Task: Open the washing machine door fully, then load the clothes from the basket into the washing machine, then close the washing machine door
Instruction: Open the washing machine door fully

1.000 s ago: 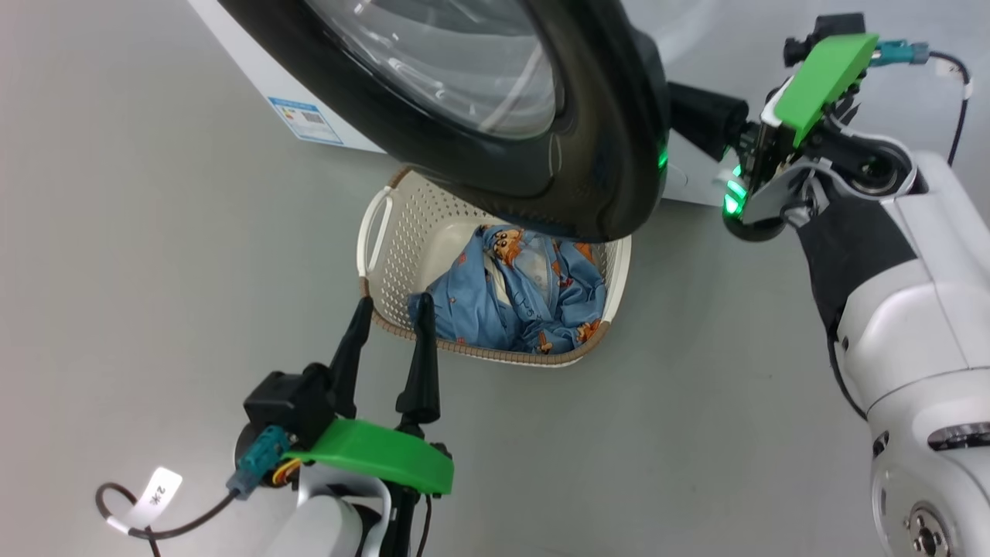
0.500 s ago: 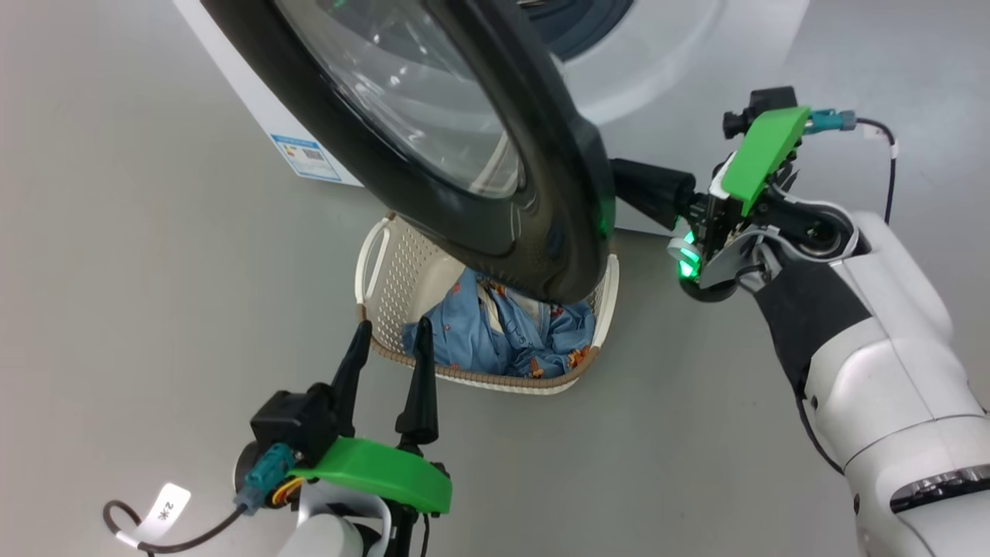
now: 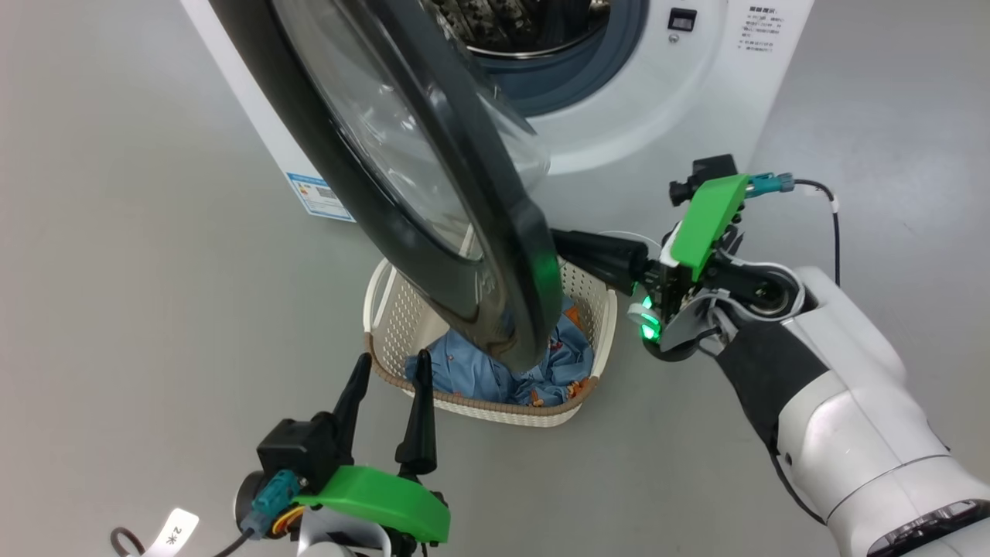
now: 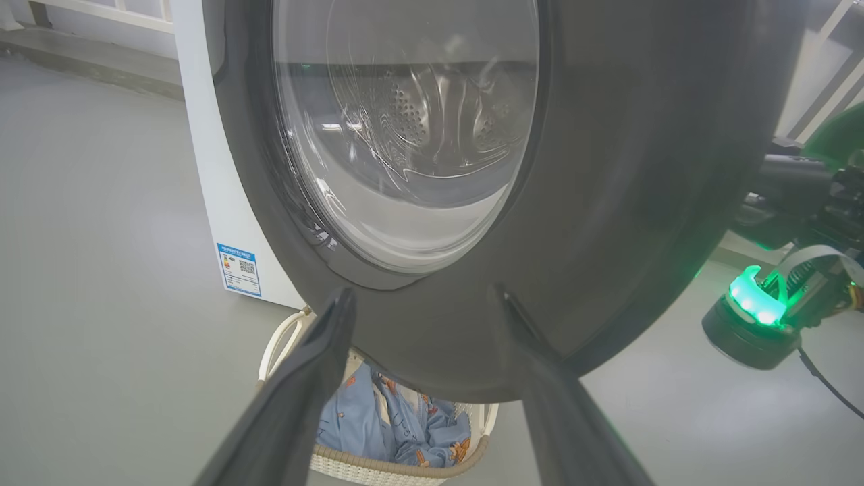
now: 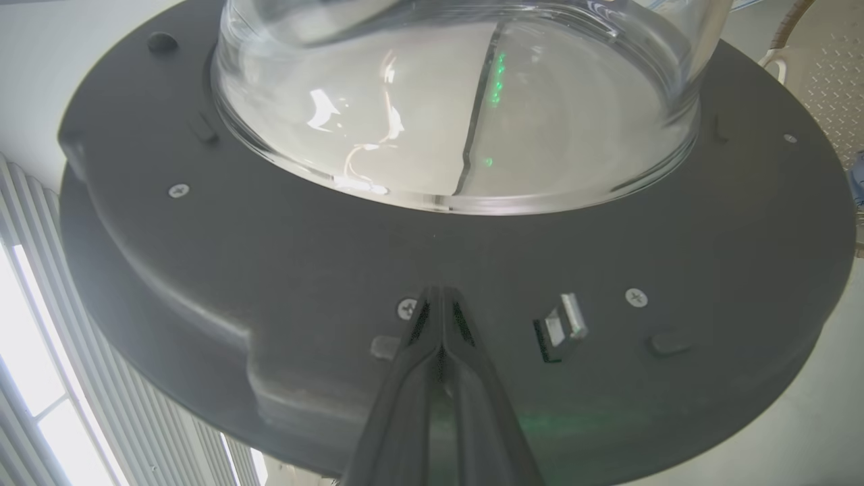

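The washing machine door (image 3: 495, 232), black with a clear glass bowl (image 5: 459, 101), stands partly open over the basket (image 3: 479, 406). My right gripper (image 3: 568, 246) is shut with nothing in it. Its closed fingertips (image 5: 440, 297) press on the door's inner face beside the metal latch hook (image 5: 560, 327). The white washing machine (image 3: 681, 100) shows its steel drum (image 3: 510, 19). Light blue clothes (image 3: 472, 371) lie in the basket, partly hidden by the door. My left gripper (image 3: 393, 360) hangs open at the basket's near rim, holding nothing; in its wrist view the door (image 4: 607, 202) looms close ahead.
Grey floor (image 3: 139, 309) surrounds the machine and basket. A blue energy label (image 3: 317, 197) marks the machine's lower left corner. The door's lower edge hangs over the clothes in the basket. Window slats (image 5: 40, 351) show past the door in the right wrist view.
The door has swung further open with my shut right gripper pushing its inner face, and it stands more edge-on. The head camera has shifted, bringing the drum into view. My left gripper stays open.
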### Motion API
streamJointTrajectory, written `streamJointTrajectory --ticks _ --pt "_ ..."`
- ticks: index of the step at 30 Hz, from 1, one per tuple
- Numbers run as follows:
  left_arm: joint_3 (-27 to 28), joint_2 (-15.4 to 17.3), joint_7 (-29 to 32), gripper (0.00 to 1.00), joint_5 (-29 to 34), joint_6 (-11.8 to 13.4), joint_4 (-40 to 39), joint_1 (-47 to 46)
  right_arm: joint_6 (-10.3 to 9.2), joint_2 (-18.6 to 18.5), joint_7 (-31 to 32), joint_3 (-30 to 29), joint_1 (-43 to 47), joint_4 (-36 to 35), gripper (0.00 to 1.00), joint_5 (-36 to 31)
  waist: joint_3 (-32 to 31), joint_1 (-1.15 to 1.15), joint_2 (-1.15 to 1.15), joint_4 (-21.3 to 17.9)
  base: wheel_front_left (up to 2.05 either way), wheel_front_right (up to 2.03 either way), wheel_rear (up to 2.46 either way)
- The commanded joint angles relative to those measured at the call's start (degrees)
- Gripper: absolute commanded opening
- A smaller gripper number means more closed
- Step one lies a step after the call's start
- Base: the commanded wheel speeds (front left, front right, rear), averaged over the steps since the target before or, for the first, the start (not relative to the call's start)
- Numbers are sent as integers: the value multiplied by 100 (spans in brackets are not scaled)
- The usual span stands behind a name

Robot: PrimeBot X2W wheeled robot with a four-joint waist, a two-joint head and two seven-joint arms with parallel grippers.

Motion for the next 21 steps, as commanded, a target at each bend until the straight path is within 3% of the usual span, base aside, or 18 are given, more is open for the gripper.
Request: streamJointTrajectory --ticks 1,21 --pt "195 74 -36 100 63 12 -101 -3 10 203 -31 212 95 -215 0 108 -62 0 0 34 0 0 0" --pt "168 74 -36 100 257 -8 -40 222 10 204 -499 1437 551 -556 0 817 -425 0 0 201 0 0 0"
